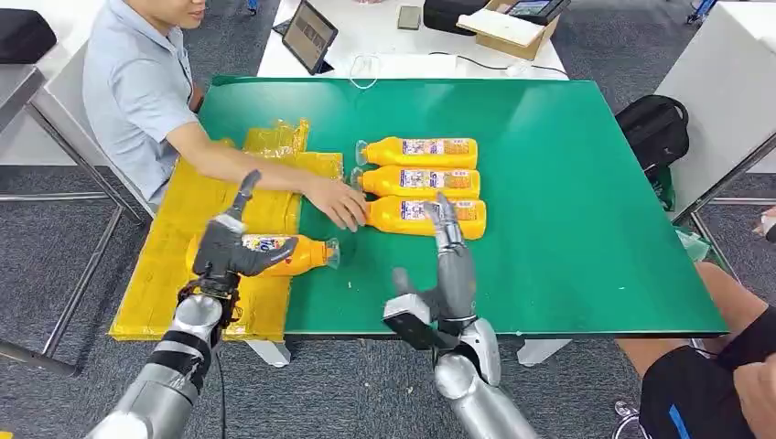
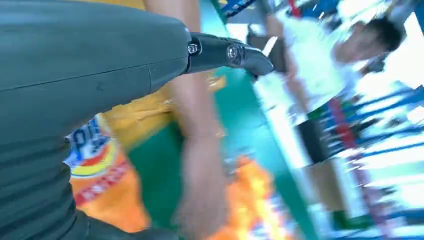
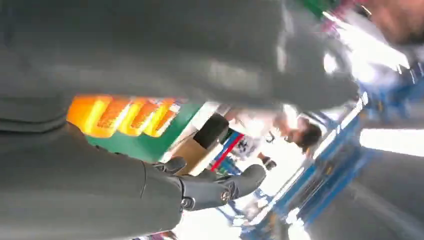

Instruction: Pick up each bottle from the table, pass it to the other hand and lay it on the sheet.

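Note:
My left hand (image 1: 222,252) grips an orange bottle (image 1: 295,255) lying sideways at the right edge of the yellow sheet (image 1: 174,240), its cap end over the green table (image 1: 567,201). In the left wrist view the bottle's label (image 2: 92,167) shows beside my left hand (image 2: 75,95). Three more orange bottles lie in a row mid-table: far (image 1: 421,151), middle (image 1: 416,181) and near (image 1: 425,216). My right hand (image 1: 447,270) is open with fingers straight, held high above the table. The right wrist view shows my right hand (image 3: 100,185) and the bottles (image 3: 127,116).
A person in a grey shirt (image 1: 137,87) sits at the table's left; their hand (image 1: 339,203) rests at the near bottle's cap. Another person's knee (image 1: 705,393) is at the lower right. A tablet (image 1: 309,37) and box (image 1: 508,32) stand on the white desk behind.

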`<control>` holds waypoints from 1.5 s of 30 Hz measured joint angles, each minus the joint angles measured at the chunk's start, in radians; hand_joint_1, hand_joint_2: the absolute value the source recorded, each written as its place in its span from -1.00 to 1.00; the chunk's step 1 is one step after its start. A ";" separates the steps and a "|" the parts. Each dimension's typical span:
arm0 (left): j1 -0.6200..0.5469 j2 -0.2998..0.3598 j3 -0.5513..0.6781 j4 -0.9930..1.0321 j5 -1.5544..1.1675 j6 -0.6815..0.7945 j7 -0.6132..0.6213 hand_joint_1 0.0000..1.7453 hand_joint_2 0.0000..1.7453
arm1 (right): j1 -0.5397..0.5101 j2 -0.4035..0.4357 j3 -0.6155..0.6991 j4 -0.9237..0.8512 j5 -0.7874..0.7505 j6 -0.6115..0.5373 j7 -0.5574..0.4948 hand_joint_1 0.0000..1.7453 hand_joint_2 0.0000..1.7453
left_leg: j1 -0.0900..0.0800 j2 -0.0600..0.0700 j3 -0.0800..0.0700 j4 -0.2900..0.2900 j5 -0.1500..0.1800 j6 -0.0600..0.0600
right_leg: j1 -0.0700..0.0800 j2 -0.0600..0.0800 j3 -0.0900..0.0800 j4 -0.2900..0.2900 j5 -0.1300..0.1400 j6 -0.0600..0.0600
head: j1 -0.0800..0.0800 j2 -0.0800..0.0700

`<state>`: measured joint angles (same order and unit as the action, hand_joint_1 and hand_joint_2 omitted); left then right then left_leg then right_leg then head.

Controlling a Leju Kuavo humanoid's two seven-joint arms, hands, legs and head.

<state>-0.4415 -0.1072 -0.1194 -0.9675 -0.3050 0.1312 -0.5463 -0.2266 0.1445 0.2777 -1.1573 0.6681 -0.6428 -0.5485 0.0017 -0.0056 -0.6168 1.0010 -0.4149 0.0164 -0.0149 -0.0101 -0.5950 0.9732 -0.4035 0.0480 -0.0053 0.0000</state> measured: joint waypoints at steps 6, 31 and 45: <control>0.072 -0.018 0.028 -0.167 0.190 -0.041 0.014 -1.00 1.00 | -0.035 -0.064 0.004 0.093 0.120 0.047 0.078 -1.00 1.00 | 0.000 0.000 0.000 0.000 0.000 0.000 | 0.000 0.000 0.000 0.000 0.000 0.000 | 0.000 0.000; 0.186 -0.022 0.010 -0.365 0.223 0.040 0.187 -1.00 1.00 | -0.140 -0.180 -0.003 0.379 0.442 0.075 0.405 -1.00 1.00 | 0.000 0.000 -0.001 0.000 0.000 0.000 | 0.000 0.000 -0.001 0.000 0.000 0.000 | 0.000 0.000; 0.185 -0.021 -0.029 -0.355 0.234 0.004 0.193 -1.00 1.00 | -0.277 -0.217 -0.050 0.587 0.466 0.084 0.426 -1.00 1.00 | 0.000 0.000 -0.001 0.001 0.000 0.000 | 0.000 0.000 -0.001 0.000 0.001 0.001 | -0.001 0.000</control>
<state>-0.2566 -0.1278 -0.1480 -1.3229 -0.0713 0.1354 -0.3536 -0.5037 -0.0729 0.2277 -0.5699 1.1345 -0.5584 -0.1221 0.0015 -0.0053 -0.6174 1.0015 -0.4146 0.0167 -0.0151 -0.0100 -0.5956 0.9731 -0.4029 0.0486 -0.0061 0.0000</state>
